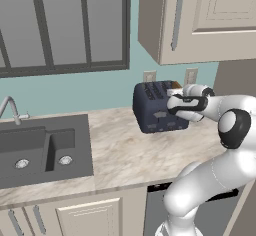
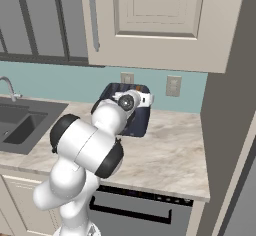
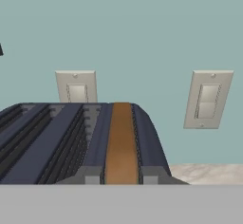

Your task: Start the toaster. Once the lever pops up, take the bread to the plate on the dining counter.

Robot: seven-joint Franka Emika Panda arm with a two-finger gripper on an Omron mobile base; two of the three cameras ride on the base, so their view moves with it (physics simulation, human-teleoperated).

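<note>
The dark navy toaster (image 1: 151, 109) (image 2: 138, 123) (image 3: 47, 147) stands at the back of the marble worktop (image 1: 125, 150) against the teal wall. The tan bread (image 3: 121, 144) (image 1: 175, 84) sits upright in the toaster's rightmost slot, its top edge showing. My gripper (image 1: 170, 110) is at the toaster's front right end, level with its upper face; its fingers stand apart on either side of the bread. I cannot tell whether it touches a lever. The plate and the dining counter are out of view.
A dark sink (image 1: 40, 152) with a faucet (image 1: 10, 107) lies left of the toaster. Two wall outlets (image 3: 76, 86) (image 3: 208, 99) are behind it. An upper cabinet (image 1: 200, 20) hangs overhead, and a tall dark panel (image 2: 230, 110) closes the worktop's right end.
</note>
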